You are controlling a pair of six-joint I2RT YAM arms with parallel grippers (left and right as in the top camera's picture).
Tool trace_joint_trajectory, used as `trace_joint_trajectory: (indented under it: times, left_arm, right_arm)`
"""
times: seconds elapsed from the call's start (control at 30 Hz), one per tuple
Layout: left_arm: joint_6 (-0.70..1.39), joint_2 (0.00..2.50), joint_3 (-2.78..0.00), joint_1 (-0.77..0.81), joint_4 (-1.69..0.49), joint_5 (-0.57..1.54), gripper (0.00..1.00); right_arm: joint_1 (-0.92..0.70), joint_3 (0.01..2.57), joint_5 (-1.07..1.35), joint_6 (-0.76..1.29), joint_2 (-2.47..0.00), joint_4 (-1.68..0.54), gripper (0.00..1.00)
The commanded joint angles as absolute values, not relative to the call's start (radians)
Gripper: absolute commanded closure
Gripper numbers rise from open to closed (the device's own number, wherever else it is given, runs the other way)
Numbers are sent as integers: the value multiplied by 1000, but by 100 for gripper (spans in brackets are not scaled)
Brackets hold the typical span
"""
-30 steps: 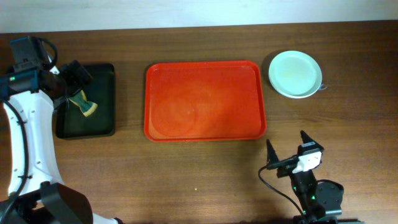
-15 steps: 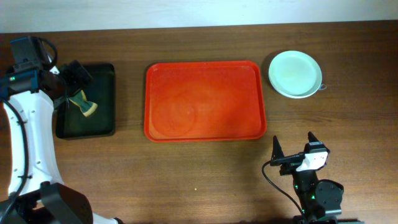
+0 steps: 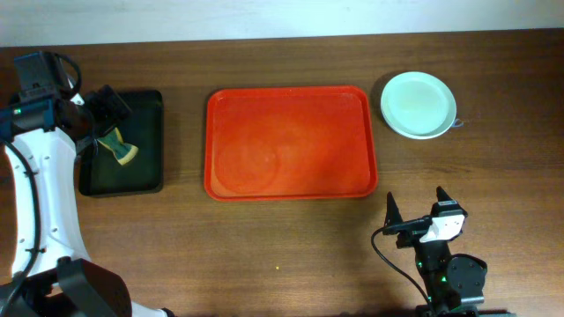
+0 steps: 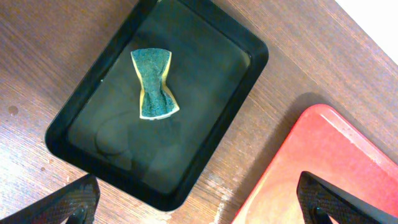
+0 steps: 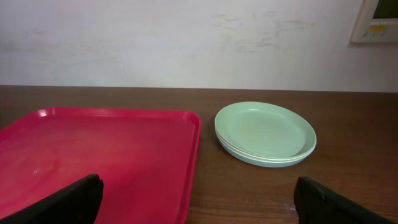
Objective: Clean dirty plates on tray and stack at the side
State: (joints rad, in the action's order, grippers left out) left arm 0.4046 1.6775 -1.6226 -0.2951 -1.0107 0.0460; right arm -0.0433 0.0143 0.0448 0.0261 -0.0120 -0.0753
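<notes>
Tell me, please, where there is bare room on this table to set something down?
The tray is bare throughout. Bare table runs between it and the black tray, and along the near edge left of the right end effector. Crowded: the black tray with its sponge, and the plates right of the tray.

- The right pincer (image 3: 414, 195) has shifted slightly to the right, compared with its position one second ago in the overhead view.
- This displacement was already complete half a second ago.
</notes>
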Motion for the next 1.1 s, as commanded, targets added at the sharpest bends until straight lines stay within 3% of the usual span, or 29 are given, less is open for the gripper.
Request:
trace_joint_trajectory:
  times: [0.0,0.23,0.47,0.6,0.83,1.07]
  left_arm:
    - [403,1686,-1620,-296,-1012,49,0]
    - [382,1654,-1620,-279,-1019,26,1]
    - [191,1336,-1443,-147,-974,-34,0]
    - [191,965,-956,-138,-630,35,1]
    - [184,403,-415,-89,-237,91,0]
    - [184,318,-182,-85,-34,82,1]
  right_arm:
    - [-37,6,33,35,-3,-78,1]
    - [-37,6,33,35,-3,-78,1]
    - [-37,6,33,35,-3,-78,1]
    - [-37,6,33,35,-3,-78,1]
    - [-37,6,33,35,-3,-78,1]
    - [-37,6,33,35,-3,-78,2]
